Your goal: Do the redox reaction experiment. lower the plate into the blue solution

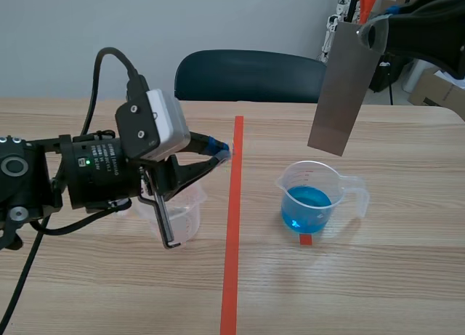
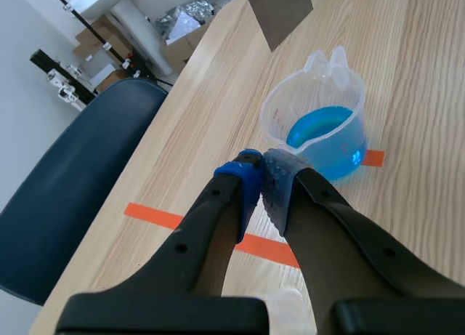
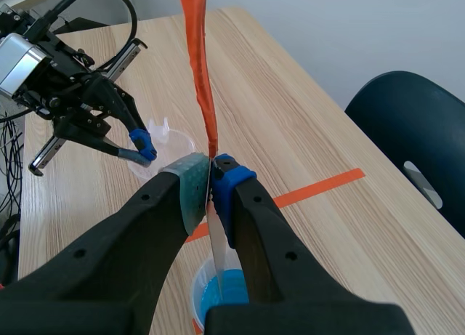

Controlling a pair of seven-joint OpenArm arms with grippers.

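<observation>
Pinching plate (image 1: 341,88) — right gripper (image 3: 211,179), above blue beaker (image 1: 320,176)

Wooden table (image 1: 378,291) — blue-solution beaker (image 1: 314,204), clear beaker (image 1: 186,217)

Matt grey metal plate (image 1: 343,91), clear glossy plastic beaker (image 1: 314,203), wood-grain table (image 1: 407,277)

Light wood-grain table (image 1: 407,277), lower frame; dark blue chair (image 1: 247,77), top centre behind it; pale grey wall (image 1: 73,30), upper left; cardboard boxes (image 1: 434,89), upper right corner
</observation>
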